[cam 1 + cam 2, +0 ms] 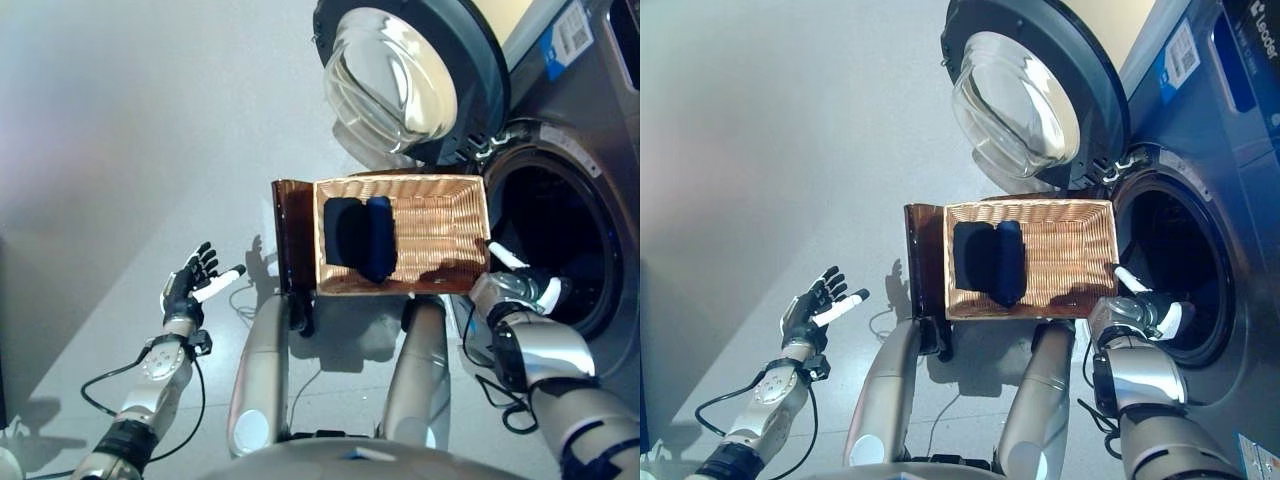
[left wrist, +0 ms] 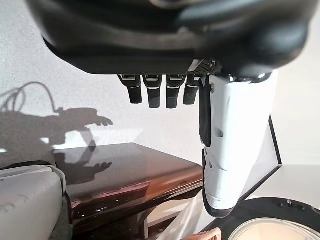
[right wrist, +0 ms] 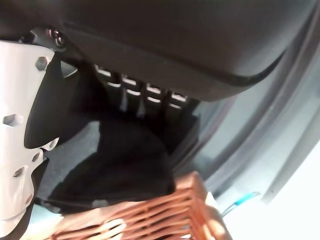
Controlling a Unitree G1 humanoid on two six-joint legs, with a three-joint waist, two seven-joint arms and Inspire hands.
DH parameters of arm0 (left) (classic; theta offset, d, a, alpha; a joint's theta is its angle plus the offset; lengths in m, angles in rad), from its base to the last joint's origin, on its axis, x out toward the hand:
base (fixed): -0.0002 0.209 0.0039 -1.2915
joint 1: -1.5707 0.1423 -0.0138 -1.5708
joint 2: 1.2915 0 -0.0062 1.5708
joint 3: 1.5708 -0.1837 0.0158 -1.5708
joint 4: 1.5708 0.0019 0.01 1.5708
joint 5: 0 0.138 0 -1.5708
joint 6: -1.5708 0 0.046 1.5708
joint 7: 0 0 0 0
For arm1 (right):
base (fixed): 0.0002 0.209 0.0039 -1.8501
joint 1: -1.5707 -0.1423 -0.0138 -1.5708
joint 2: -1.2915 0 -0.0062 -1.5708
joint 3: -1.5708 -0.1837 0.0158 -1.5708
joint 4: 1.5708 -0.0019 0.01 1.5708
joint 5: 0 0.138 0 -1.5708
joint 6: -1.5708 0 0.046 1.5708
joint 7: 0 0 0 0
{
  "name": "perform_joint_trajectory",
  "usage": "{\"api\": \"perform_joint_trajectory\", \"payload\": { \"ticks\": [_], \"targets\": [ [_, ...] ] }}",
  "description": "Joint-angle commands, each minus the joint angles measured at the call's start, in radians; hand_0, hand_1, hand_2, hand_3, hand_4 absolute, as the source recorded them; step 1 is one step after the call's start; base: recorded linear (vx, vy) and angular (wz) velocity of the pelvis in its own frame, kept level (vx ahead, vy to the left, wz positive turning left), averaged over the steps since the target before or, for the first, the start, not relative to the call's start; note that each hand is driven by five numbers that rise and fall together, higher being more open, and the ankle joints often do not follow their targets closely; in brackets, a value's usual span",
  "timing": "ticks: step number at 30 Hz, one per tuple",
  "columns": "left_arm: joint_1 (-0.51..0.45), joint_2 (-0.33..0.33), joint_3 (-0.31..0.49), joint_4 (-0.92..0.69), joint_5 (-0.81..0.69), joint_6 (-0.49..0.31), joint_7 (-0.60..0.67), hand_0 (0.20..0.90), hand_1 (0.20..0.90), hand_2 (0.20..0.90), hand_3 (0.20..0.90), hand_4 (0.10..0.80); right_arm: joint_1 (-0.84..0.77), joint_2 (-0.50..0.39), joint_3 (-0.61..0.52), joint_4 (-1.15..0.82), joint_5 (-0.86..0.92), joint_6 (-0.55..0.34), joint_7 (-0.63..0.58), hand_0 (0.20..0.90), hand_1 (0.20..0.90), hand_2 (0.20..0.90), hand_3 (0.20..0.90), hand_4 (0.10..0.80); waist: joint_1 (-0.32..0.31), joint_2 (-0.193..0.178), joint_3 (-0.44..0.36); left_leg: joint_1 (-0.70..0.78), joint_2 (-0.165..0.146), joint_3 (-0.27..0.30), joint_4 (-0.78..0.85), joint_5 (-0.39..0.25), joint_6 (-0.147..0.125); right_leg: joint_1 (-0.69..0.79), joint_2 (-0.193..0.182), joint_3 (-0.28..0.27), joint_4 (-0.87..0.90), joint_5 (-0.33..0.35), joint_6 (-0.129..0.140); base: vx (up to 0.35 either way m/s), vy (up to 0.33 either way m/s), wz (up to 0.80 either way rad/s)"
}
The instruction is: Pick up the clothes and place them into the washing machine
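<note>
Right hand [image 1: 512,292] beside basket [image 1: 440,215] rim

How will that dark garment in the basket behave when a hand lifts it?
The dark garment lies folded and slumped in the wicker basket, so it is probably limp and will drape and unfold from the hand. It looks like soft cloth, likely light. A trailing end could catch on the basket's rim.

Our head cameras look straight down; wrist cameras sit close.
We see the wicker basket [image 1: 440,235] in all four views.
</note>
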Motion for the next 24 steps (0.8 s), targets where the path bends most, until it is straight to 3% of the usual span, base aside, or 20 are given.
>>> {"api": "perform_joint_trajectory", "payload": {
  "ticks": [1, 2, 3, 4, 5, 18, 24],
  "targets": [
    [0.014, 0.079, 0.054, -0.063, 0.011, -0.081, 0.005, 0.900, 0.900, 0.900, 0.900, 0.800, -0.029, -0.082, 0.029, -0.004, -0.008, -0.049, 0.015, 0.900, 0.900, 0.900, 0.900, 0.800, 0.038, 0.010, -0.015, 0.044, 0.097, -0.128, -0.047, 0.029, -0.156, 0.022, -0.040, 0.037, -0.017, 0.053, -0.025, -0.030, -0.016, 0.01],
    [0.015, 0.079, 0.054, -0.063, 0.011, -0.081, 0.005, 0.900, 0.900, 0.900, 0.900, 0.800, -0.030, -0.082, 0.030, -0.004, -0.008, -0.048, 0.015, 0.900, 0.900, 0.900, 0.900, 0.800, 0.038, 0.010, -0.016, 0.043, 0.097, -0.127, -0.046, 0.028, -0.156, 0.021, -0.040, 0.038, -0.016, 0.053, -0.025, 0.000, 0.000, 0.00],
    [0.016, 0.083, 0.056, -0.070, 0.011, -0.082, 0.004, 0.900, 0.900, 0.900, 0.900, 0.800, -0.034, -0.083, 0.039, -0.004, -0.019, -0.041, 0.025, 0.787, 0.787, 0.787, 0.787, 0.720, 0.040, 0.013, -0.014, 0.038, 0.096, -0.129, -0.044, 0.030, -0.156, 0.019, -0.040, 0.039, -0.012, 0.049, -0.025, -0.023, -0.033, 0.00],
    [0.020, 0.088, 0.057, -0.085, 0.009, -0.084, -0.001, 0.900, 0.900, 0.900, 0.900, 0.800, -0.037, -0.091, 0.050, 0.000, -0.042, -0.031, 0.028, 0.252, 0.252, 0.252, 0.252, 0.337, 0.041, 0.019, -0.010, 0.033, 0.097, -0.129, -0.036, 0.032, -0.158, 0.014, -0.038, 0.041, 0.004, 0.042, -0.026, -0.023, -0.033, 0.01],
    [0.020, 0.088, 0.057, -0.086, 0.009, -0.084, -0.001, 0.900, 0.900, 0.900, 0.900, 0.800, -0.037, -0.091, 0.050, 0.000, -0.042, -0.031, 0.028, 0.200, 0.200, 0.200, 0.200, 0.300, 0.041, 0.019, -0.010, 0.033, 0.097, -0.129, -0.036, 0.032, -0.159, 0.013, -0.038, 0.041, 0.004, 0.042, -0.026, -0.013, -0.034, 0.02],
    [0.013, 0.104, 0.037, -0.098, -0.001, -0.072, -0.037, 0.900, 0.900, 0.900, 0.900, 0.800, -0.007, -0.149, 0.063, 0.084, -0.168, 0.052, 0.019, 0.200, 0.200, 0.200, 0.200, 0.300, 0.048, 0.035, -0.022, 0.026, 0.099, -0.139, 0.008, 0.012, -0.167, 0.002, -0.036, 0.038, 0.071, 0.003, -0.028, 0.001, -0.016, 0.03],
    [0.016, 0.101, 0.047, -0.091, 0.007, -0.065, -0.030, 0.900, 0.900, 0.900, 0.900, 0.800, 0.000, -0.167, 0.001, 0.091, -0.085, 0.024, 0.013, 0.200, 0.200, 0.200, 0.200, 0.300, 0.041, 0.027, -0.025, 0.027, 0.102, -0.140, 0.017, 0.003, -0.167, -0.004, -0.036, 0.039, 0.080, -0.001, -0.026, 0.020, -0.002, 0.00]
  ]
}}
